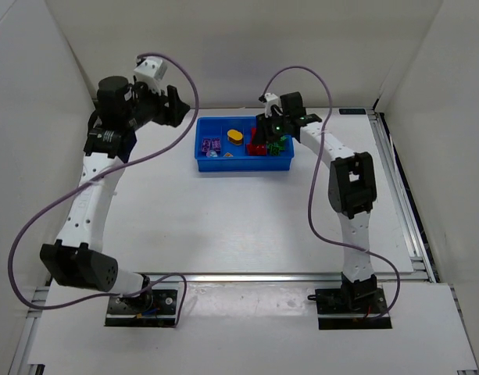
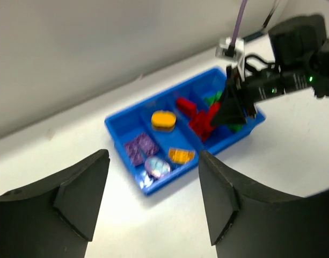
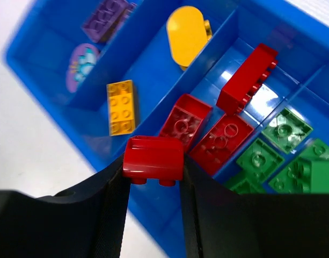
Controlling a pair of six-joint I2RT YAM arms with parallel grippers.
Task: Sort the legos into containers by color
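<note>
I have the right gripper (image 3: 152,176) clamped on a red lego (image 3: 153,157), lower centre of its wrist view, over the tray (image 1: 243,166) near rim by the red compartment | left gripper (image 2: 153,183) spread wide, empty, upper left of top view | I judge sorting nearly done: other colours binned, only this block left to drop

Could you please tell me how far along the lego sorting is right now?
Nearly done. Purple legos, yellow legos, red legos and green legos lie in separate compartments of the blue tray. In hand: the right gripper clamps one red block over the tray. Left: dropping it with the reds. The left gripper is open; no loose blocks show on the table.
</note>
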